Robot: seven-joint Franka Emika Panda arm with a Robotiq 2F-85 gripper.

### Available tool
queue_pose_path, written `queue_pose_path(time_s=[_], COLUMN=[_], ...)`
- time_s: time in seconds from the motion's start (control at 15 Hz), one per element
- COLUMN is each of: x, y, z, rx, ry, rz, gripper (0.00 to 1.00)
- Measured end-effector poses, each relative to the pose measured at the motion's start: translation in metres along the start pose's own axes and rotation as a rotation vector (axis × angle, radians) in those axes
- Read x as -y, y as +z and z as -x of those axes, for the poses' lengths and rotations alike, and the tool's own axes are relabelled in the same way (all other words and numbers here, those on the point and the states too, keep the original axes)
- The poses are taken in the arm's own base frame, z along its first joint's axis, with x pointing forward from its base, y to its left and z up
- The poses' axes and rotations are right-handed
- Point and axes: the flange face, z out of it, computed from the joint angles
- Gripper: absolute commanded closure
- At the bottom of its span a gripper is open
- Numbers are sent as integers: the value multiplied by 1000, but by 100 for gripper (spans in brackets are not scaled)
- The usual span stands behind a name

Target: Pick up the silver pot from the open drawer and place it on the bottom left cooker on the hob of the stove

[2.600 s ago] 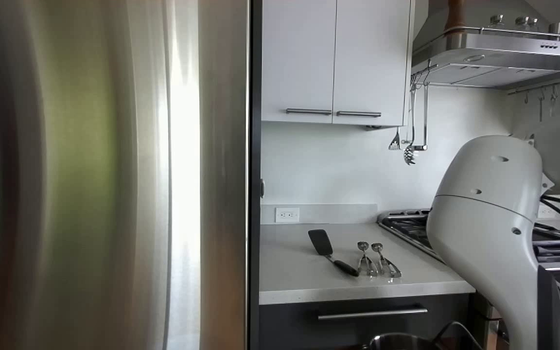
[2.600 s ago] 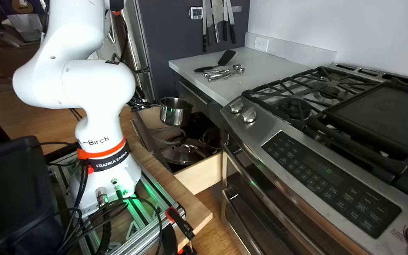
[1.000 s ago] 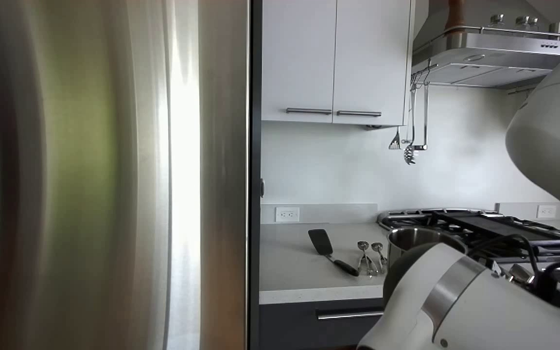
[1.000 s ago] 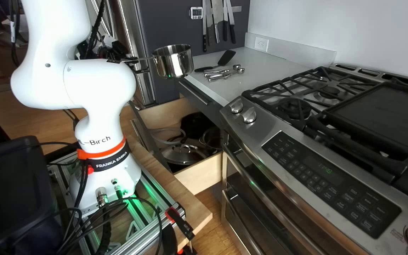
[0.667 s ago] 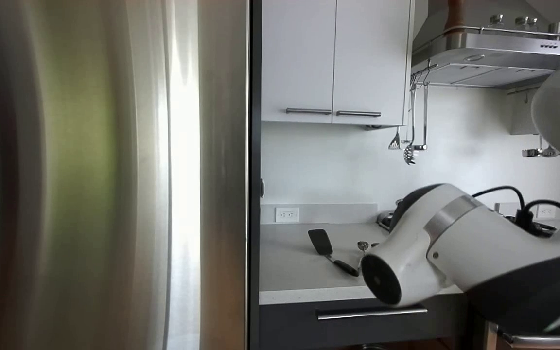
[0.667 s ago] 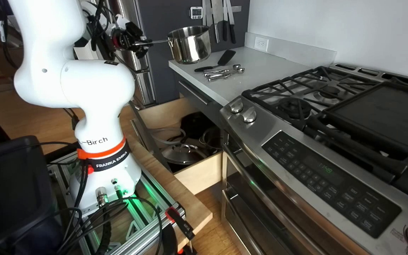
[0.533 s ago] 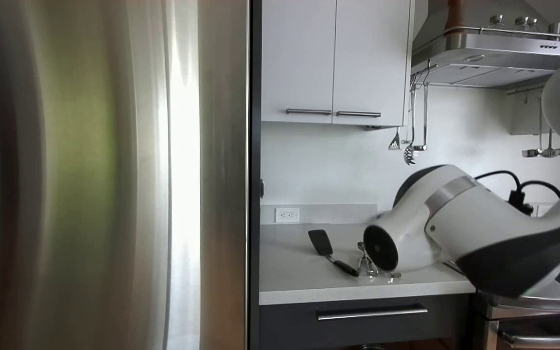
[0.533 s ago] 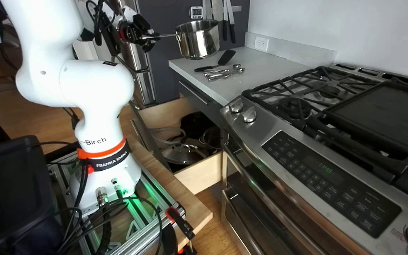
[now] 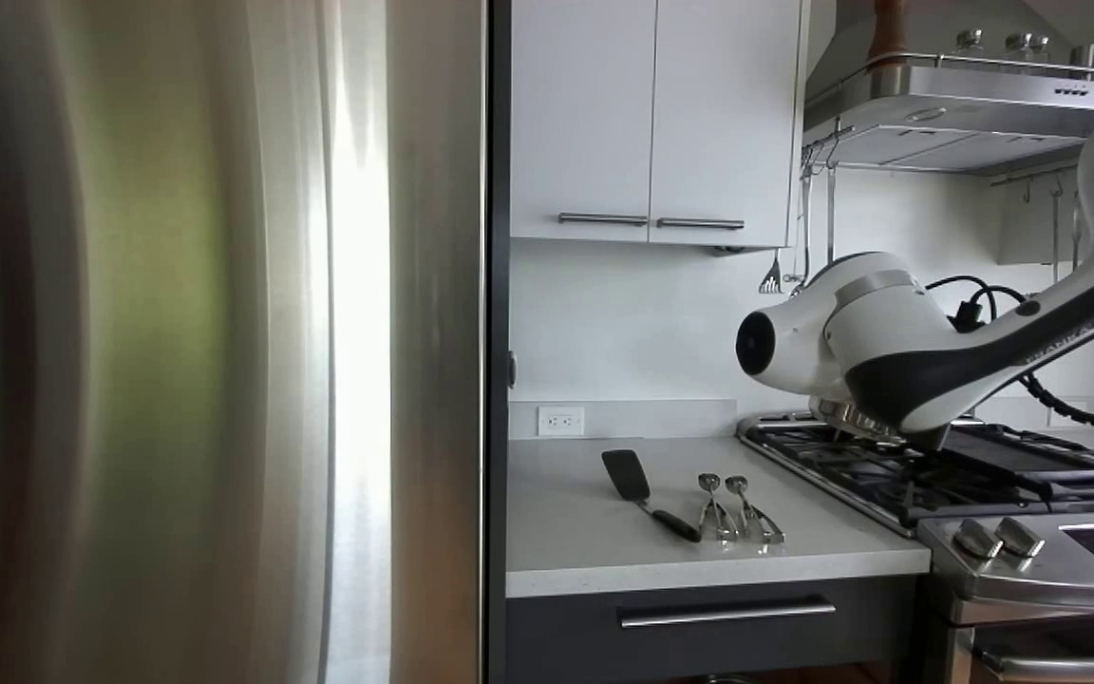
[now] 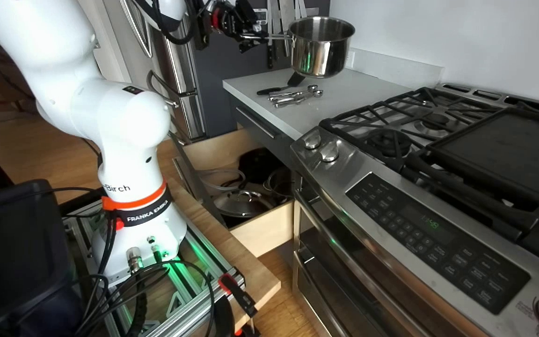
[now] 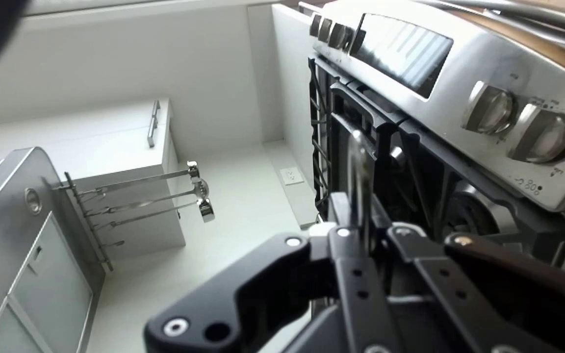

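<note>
The silver pot (image 10: 320, 56) hangs upright in the air in an exterior view, higher than the countertop and left of the hob. My gripper (image 10: 255, 40) is shut on its handle. In the wrist view the handle (image 11: 361, 169) stands between the fingers of my gripper (image 11: 361, 215); the pot's body is out of view there. The hob of the stove (image 10: 367, 114) has black grates; its front-left burner (image 10: 389, 142) is bare. The hob also shows in an exterior view (image 9: 875, 475), partly behind the arm. The open drawer (image 10: 260, 229) is below.
A spatula (image 10: 272, 90) and metal scoops (image 10: 293, 97) lie on the white countertop (image 10: 358, 89). A dark griddle (image 10: 508, 150) covers the hob's middle. The range hood (image 11: 22, 235) has utensils (image 11: 150, 198) hanging from it. The drawer holds a lid (image 10: 244, 203) and other cookware.
The pot has risen from just above the drawer to above counter height, then moved rightward toward the stove in an exterior view. The arm has stretched out with it, the handle still gripped.
</note>
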Motion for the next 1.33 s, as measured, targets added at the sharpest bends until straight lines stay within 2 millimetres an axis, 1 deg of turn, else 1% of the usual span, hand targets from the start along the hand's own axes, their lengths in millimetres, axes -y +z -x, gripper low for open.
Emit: queue_pose_path(time_s=[0.2,0.33,0.47,0.53,0.67,0.8,1.07,1.33], x=[-5,-7,-9,-8,-2,11,47,79], y=[54,88,115,125,136,140,140,151], z=[-26,-37,-46,-49,-57,-66,-87,-99], rx=[103,171,230,248,258,249,219,254], ry=[34,54,72,79,95,104,107,72], rz=[-34,-46,-44,-34,-6,22,92,156], gripper=[98,98,98,98,98,98,98,98])
